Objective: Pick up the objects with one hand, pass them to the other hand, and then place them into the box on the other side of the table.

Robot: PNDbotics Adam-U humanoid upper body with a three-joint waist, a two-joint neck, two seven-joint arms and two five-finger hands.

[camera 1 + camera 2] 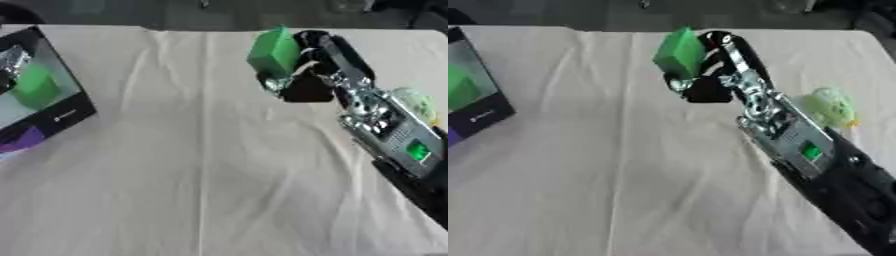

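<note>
— Where is the green block (pixel 274 51) at this moment?

— Up off the cloth-covered tabletop (pixel 201 165), held over its far half, a little right of the middle. The right hand (pixel 308 65) has it, with the arm running in from the near right corner.

— How is that hand set?

— Its fingers are curled round the block's right side and lower end, so the block is pinched between the thumb and fingertips. The block's left face and top stay uncovered.

— Which way does the block lie?

— Its long axis runs roughly upright, leaning slightly, the top end tipped toward the far edge and a touch to the right. The broad green face looks toward the table's left side.

— And the box?

— The box (pixel 61 116) sits at the left edge, dark-walled, partly cut off by the picture's border. Something green (pixel 37 87) lies inside it, a purple shape (pixel 22 139) shows at its near end, and the left hand's silvery (pixel 10 60) tip shows over its far end. The block is well apart from it, across most of the cloth.

— Anything else on the table?

— A pale green, rounded thing (pixel 831 106) lies near the right edge, just beside the right forearm; I cannot make out what it is. A small yellow bit shows at its near side.

— The left hand?

— Only its silvery tip shows, at the left edge of the left eye view.
</note>
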